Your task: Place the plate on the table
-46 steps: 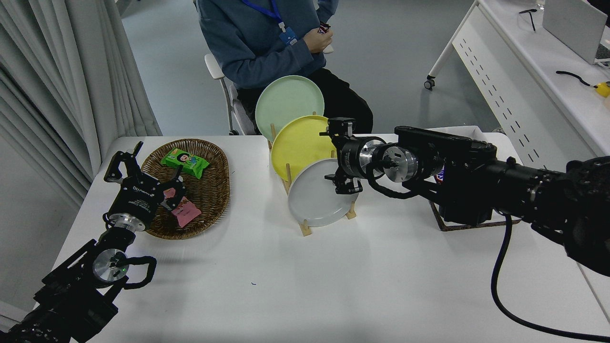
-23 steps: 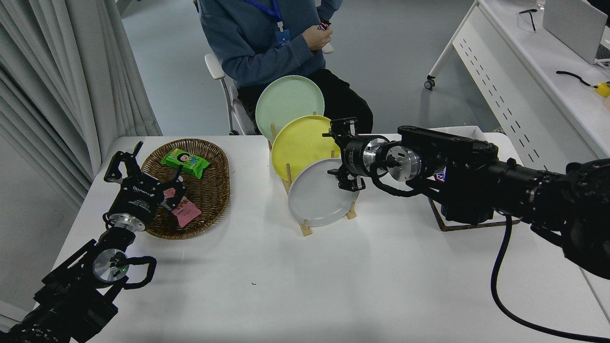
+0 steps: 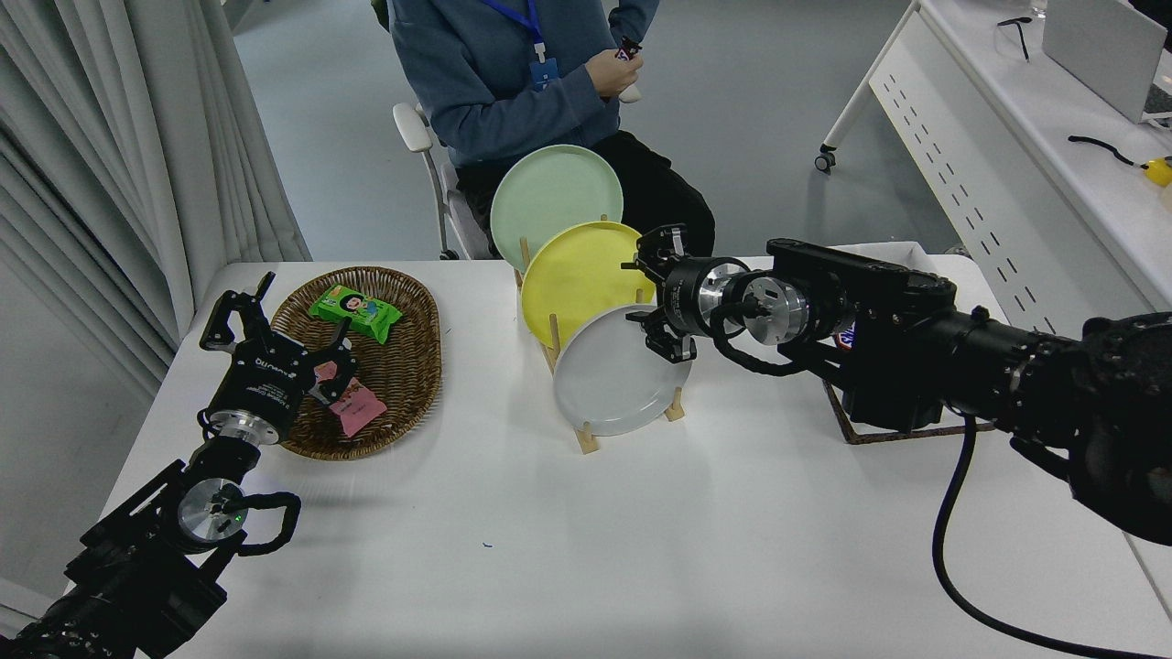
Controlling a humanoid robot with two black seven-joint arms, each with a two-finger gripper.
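Note:
The light-grey plate [image 3: 606, 383] stands on edge in the front slot of a wooden rack [image 3: 586, 437] near the middle of the white table [image 3: 586, 549]. My right gripper [image 3: 648, 297] comes in from the right and is open. Its lower finger lies over the plate's upper right rim, and its upper finger is in front of the yellow plate [image 3: 572, 275]. I cannot tell whether it touches the grey plate. My left gripper [image 3: 291, 322] is parked open at the lower left, above the basket.
A pale green plate [image 3: 549, 197] stands at the back of the rack. A wicker basket [image 3: 403, 366] holds snack packets on the left. A dark-framed tray [image 3: 902, 430] sits under my right arm. A person [image 3: 522, 82] sits at the far side. A white desk [image 3: 1016, 156] stands at the right.
My right gripper has shifted slightly toward the grey plate's upper right rim. The plate has stayed in the rack. The person's hand has lifted a little.

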